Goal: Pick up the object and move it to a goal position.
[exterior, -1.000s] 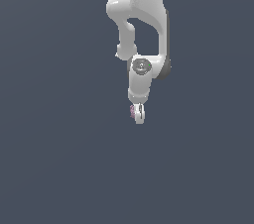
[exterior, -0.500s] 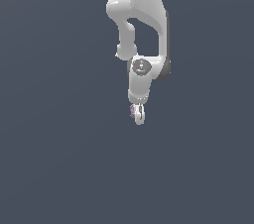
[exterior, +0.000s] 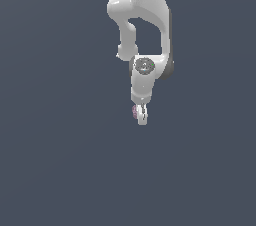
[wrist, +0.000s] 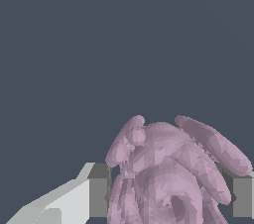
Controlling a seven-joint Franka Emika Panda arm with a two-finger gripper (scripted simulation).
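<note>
The object [wrist: 168,173] is a lumpy pink-purple clump with rounded lobes. In the wrist view it fills the space between my two grey finger pads [wrist: 98,191], which press on both of its sides. In the exterior view only a small pink sliver of the object [exterior: 134,112] shows at the tip of the white arm, on the exterior view's left side of the fingers. My gripper [exterior: 141,116] points straight down and is shut on the object.
A plain dark grey-blue surface [exterior: 60,170] spreads around the arm in all directions, with no other items or edges in sight.
</note>
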